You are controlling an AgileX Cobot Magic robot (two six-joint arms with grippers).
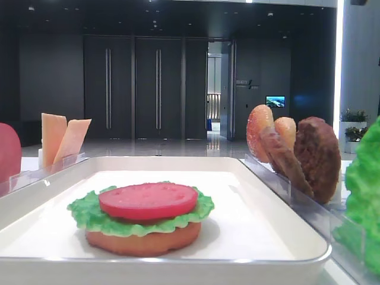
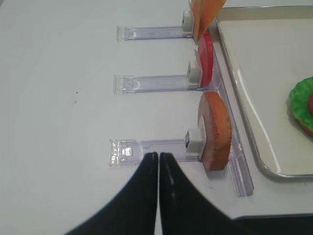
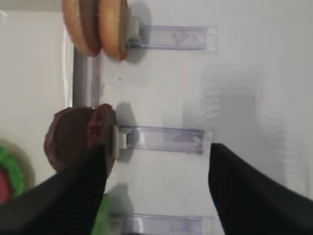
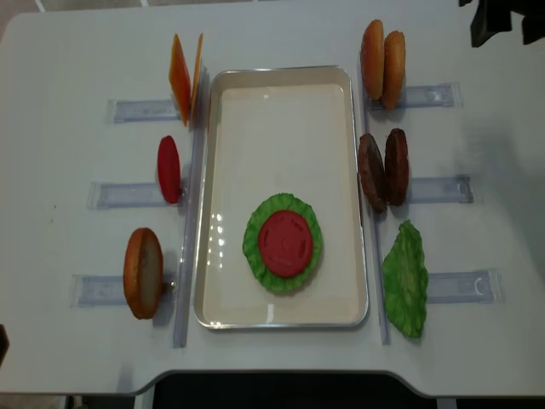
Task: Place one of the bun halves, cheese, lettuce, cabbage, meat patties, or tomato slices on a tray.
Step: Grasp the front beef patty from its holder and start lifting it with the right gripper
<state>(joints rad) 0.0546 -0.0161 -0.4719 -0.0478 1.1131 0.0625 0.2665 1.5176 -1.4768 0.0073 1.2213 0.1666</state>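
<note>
While hovering with jaws spread wide and holding nothing, right gripper (image 3: 156, 188) faces the meat patties (image 3: 78, 139) standing ahead by its left finger, not touching, the white tray (image 4: 281, 102) beyond bearing the tomato slice (image 4: 285, 243) on lettuce (image 4: 255, 243); left gripper (image 2: 158, 161) pinched shut, empty.

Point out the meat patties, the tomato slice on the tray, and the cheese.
meat patties (image 4: 384, 169): overhead exterior view, where the two upright discs meet.
tomato slice (image 4: 284, 242): overhead exterior view, centre of its flat top, on the lettuce.
cheese (image 4: 181, 78): overhead exterior view, upper edge of the upright slices.
</note>
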